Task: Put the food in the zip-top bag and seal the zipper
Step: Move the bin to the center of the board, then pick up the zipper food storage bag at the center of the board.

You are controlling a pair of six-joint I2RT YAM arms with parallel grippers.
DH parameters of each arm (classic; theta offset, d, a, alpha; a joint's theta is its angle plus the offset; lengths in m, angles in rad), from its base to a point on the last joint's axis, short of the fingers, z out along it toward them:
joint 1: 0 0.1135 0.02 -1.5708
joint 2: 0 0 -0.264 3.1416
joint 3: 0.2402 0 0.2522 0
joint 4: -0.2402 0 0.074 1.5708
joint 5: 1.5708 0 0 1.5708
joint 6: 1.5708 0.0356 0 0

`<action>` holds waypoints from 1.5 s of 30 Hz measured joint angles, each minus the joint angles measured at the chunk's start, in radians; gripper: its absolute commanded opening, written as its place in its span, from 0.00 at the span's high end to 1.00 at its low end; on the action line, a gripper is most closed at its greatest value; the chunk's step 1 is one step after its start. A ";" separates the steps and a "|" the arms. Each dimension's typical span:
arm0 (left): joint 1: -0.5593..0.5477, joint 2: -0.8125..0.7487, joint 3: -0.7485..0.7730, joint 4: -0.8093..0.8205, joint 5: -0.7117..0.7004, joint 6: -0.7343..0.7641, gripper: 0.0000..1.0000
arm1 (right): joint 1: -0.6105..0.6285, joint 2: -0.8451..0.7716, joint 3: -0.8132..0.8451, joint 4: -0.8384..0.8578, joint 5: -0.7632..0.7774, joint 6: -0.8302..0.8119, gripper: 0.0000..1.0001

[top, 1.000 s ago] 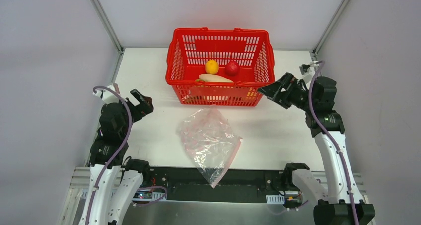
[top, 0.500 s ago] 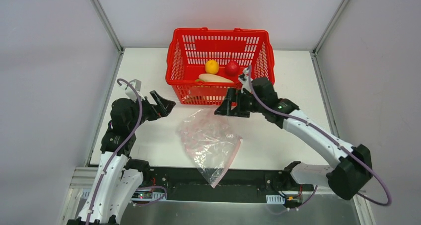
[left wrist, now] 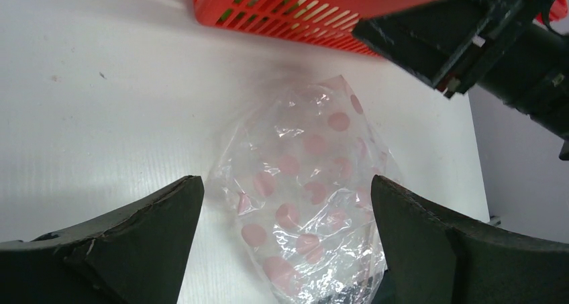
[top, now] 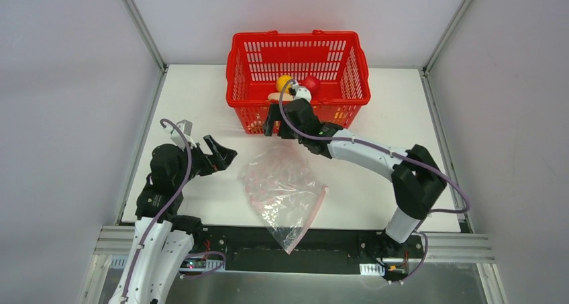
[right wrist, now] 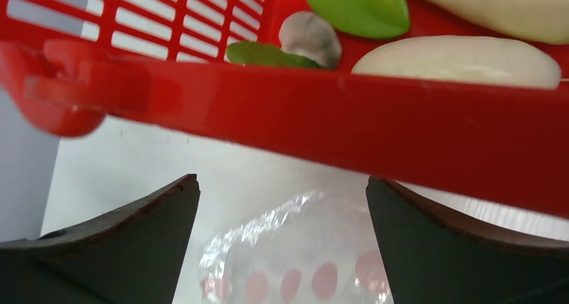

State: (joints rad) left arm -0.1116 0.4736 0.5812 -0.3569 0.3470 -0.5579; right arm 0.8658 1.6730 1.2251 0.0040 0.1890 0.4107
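Note:
The food lies in the red basket [top: 349,82]: a yellow ball [top: 284,82] and a red ball [top: 311,85] show from above. In the right wrist view a white radish [right wrist: 456,62] and green leaves [right wrist: 359,5] sit behind the basket's rim [right wrist: 335,116]. The zip-top bag [top: 282,183] lies flat in front of the basket, clear with pink dots, its zipper [top: 315,209] along the right edge. My right gripper [top: 272,128] is open at the basket's near wall, above the bag [right wrist: 302,264]. My left gripper [top: 225,153] is open just left of the bag [left wrist: 308,183].
The right arm [left wrist: 483,42] reaches across the table's middle from the right. Grey walls and metal rails close in the white table [top: 194,96] on three sides. A small grey toy piece [right wrist: 308,37] lies among the leaves.
The right arm swung left from the table's right side to the basket's near wall. The basket shifted back a little. The left gripper moved right toward the bag.

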 measured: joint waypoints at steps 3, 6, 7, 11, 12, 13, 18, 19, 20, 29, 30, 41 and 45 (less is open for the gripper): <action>0.000 0.016 -0.005 -0.014 0.003 -0.001 0.00 | -0.004 0.075 0.069 0.014 0.093 -0.013 0.02; 0.000 0.036 -0.010 -0.021 0.015 -0.005 0.00 | -0.010 0.139 0.163 0.002 0.132 -0.035 0.02; 0.000 0.042 -0.012 -0.021 0.018 -0.006 0.00 | -0.011 0.150 0.187 -0.005 0.134 -0.045 0.02; 0.000 0.069 -0.035 -0.022 0.046 -0.009 0.00 | -0.018 0.120 0.180 -0.018 0.053 -0.072 0.02; 0.000 0.076 -0.041 -0.022 0.053 -0.009 0.00 | -0.020 0.090 0.150 -0.019 0.019 -0.074 0.02; 0.000 0.082 -0.045 -0.023 0.064 -0.009 0.00 | -0.021 0.050 0.108 -0.024 -0.014 -0.074 0.02; -0.043 0.137 -0.055 -0.005 0.095 -0.008 0.00 | -0.023 -0.338 -0.215 -0.057 -0.112 -0.031 0.02; -0.064 0.154 -0.055 0.000 0.090 -0.006 0.00 | -0.023 -0.440 -0.285 -0.058 -0.111 -0.014 0.02; -0.094 0.178 -0.055 0.006 0.079 -0.004 0.00 | -0.025 -0.539 -0.348 -0.064 -0.107 0.006 0.02; -0.275 0.452 -0.046 0.048 -0.067 0.003 0.08 | -0.074 -1.095 -0.732 -0.216 -0.083 0.288 0.18; -0.275 0.467 -0.049 0.064 -0.076 0.001 0.10 | -0.074 -1.126 -0.768 -0.236 -0.096 0.325 0.19; -0.275 0.573 -0.116 0.249 -0.116 -0.046 0.55 | -0.074 -1.134 -0.973 -0.272 -0.318 0.534 0.52; -0.275 0.594 -0.144 0.302 -0.123 -0.064 0.62 | -0.074 -1.106 -1.057 -0.207 -0.377 0.578 0.63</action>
State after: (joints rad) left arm -0.3866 1.0679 0.4374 -0.0547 0.2241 -0.6216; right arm 0.7914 0.5667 0.1677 -0.2028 -0.1883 0.9882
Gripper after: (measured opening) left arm 0.422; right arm 0.462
